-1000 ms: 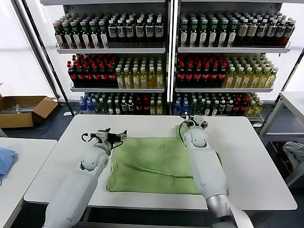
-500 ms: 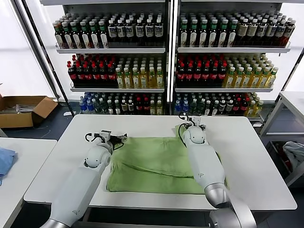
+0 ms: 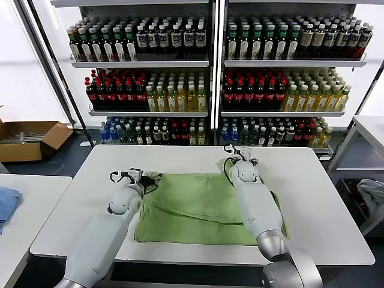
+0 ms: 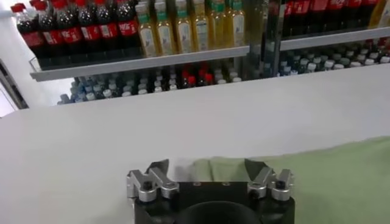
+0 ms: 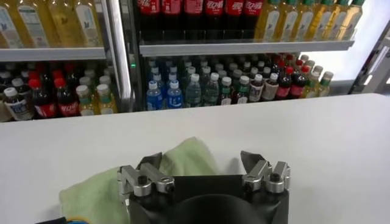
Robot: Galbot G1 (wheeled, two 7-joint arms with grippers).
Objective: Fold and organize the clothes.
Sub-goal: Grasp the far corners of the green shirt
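Risking a missed or single-layer pinch: both pincers are sitting at the far corners of the green polo shirt (image 3: pixel 198 207), and a shallow descent could snag only the top ply or skid on the worktop (image 3: pixel 312 198). The shirt is lying flat, back up, mid-worktop. Left pincer (image 4: pixel 207 173) is standing wide over the far-left hem, gripping nothing. Right pincer (image 5: pixel 201 165) is likewise standing wide, straddling the bunched far-right corner, empty.

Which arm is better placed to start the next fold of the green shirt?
Neither clearly; it looks like a job for both. The left gripper sits at the shirt's far left corner, the right gripper at its far right corner, both open over cloth.
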